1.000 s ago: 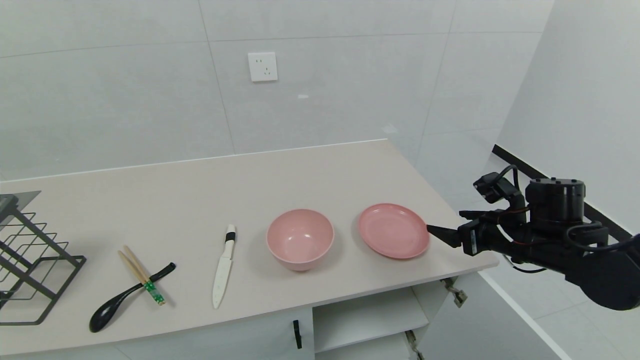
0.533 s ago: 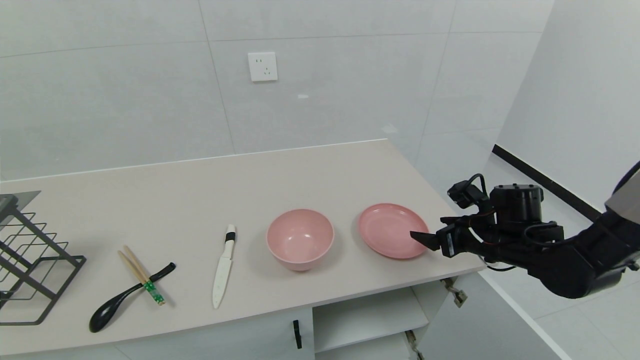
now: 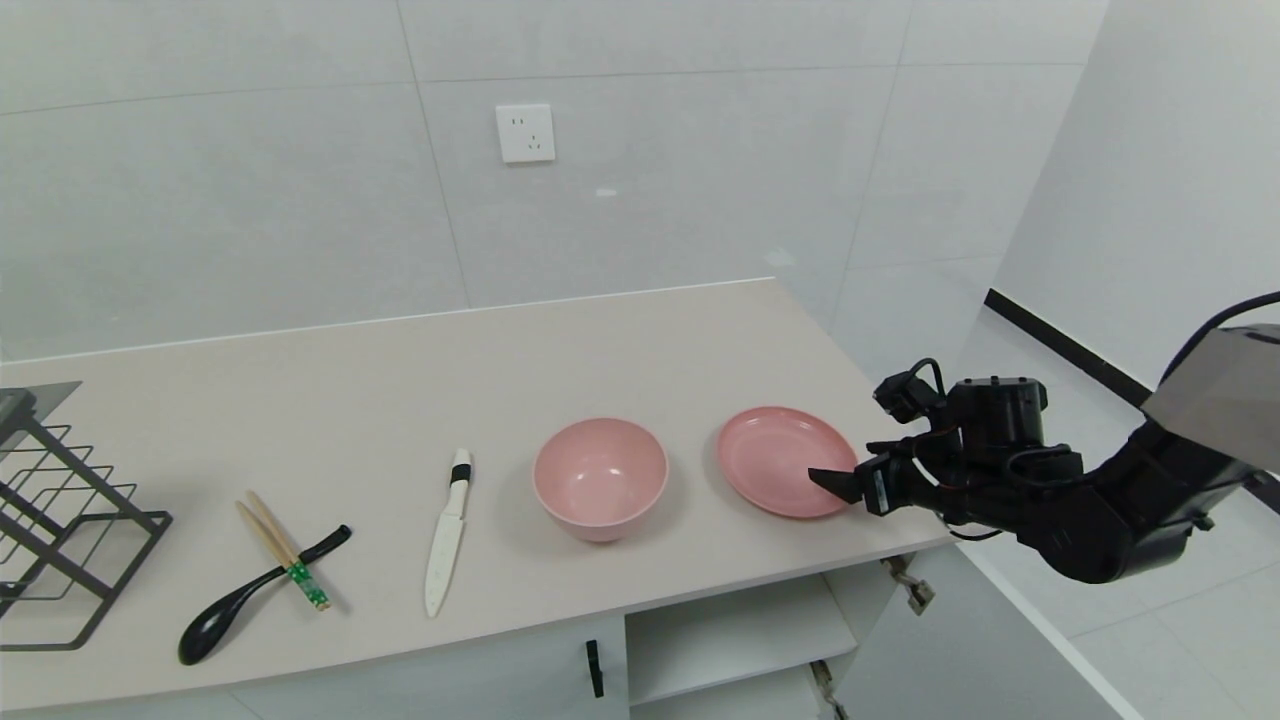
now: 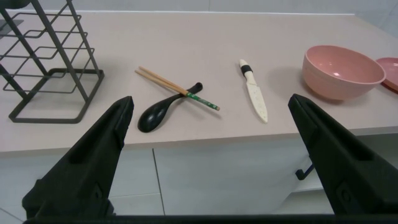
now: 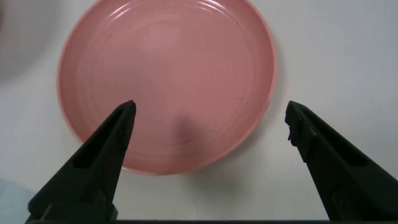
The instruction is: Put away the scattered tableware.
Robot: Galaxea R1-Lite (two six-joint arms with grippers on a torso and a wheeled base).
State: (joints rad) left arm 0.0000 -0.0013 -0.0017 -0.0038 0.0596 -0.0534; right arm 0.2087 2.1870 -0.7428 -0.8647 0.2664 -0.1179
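A pink plate [image 3: 787, 460] lies near the counter's right end, with a pink bowl [image 3: 600, 478] to its left. Farther left are a white knife [image 3: 447, 530], wooden chopsticks [image 3: 283, 553] and a black spoon [image 3: 250, 593] crossed under them. My right gripper [image 3: 838, 482] is open low over the plate's right rim; in the right wrist view the plate [image 5: 166, 84] lies under the right gripper [image 5: 210, 109]. My left gripper [image 4: 211, 101] is open in front of the counter, facing the spoon [image 4: 161, 112], chopsticks [image 4: 177, 89], knife [image 4: 254, 96] and bowl [image 4: 342, 71].
A dark wire rack [image 3: 60, 520] stands at the counter's left end. The counter [image 3: 500, 370] ends just right of the plate. Below it is an open cabinet shelf [image 3: 730, 640]. A wall socket [image 3: 525, 132] sits on the tiled wall behind.
My right arm has moved left toward the counter, bringing its gripper from beside the counter's right end to over the plate's right rim. The tableware has not moved.
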